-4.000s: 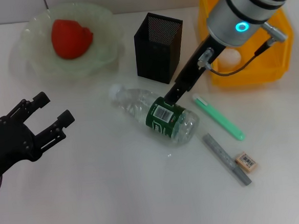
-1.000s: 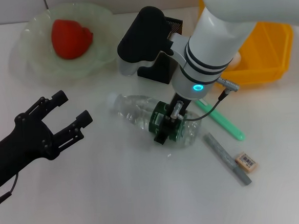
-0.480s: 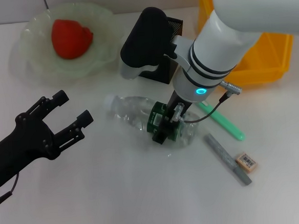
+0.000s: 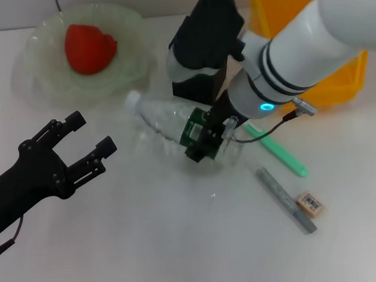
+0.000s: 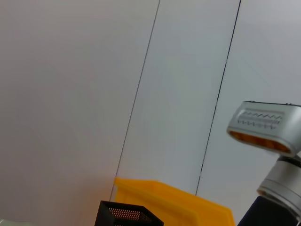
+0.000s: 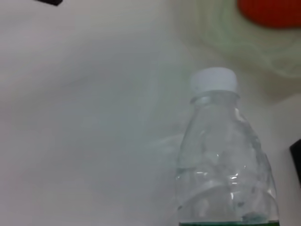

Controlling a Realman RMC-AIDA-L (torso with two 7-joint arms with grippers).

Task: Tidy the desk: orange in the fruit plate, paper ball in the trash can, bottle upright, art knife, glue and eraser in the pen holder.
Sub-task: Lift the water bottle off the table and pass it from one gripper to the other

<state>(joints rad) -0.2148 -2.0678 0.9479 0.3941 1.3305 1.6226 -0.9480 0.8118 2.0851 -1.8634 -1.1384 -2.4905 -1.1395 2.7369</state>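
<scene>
We have the bottle [image 4: 177,125] clamped at its green label by the right gripper [image 4: 208,138], cap end lifted toward the plate [image 4: 131,71], base near the table. It looks nearly empty, so light, thin-walled and slick; we judge the labelled middle the firmest hold. Our right arm reaches in over the holder [image 4: 194,86], wrist rolled. Our left gripper [image 4: 78,145] hovers spread wide, well apart.

Bright even light, soft shadows, blurred right wrist view

Clear plastic bottle [image 4: 174,122], black mesh pen holder [image 4: 197,85]
</scene>
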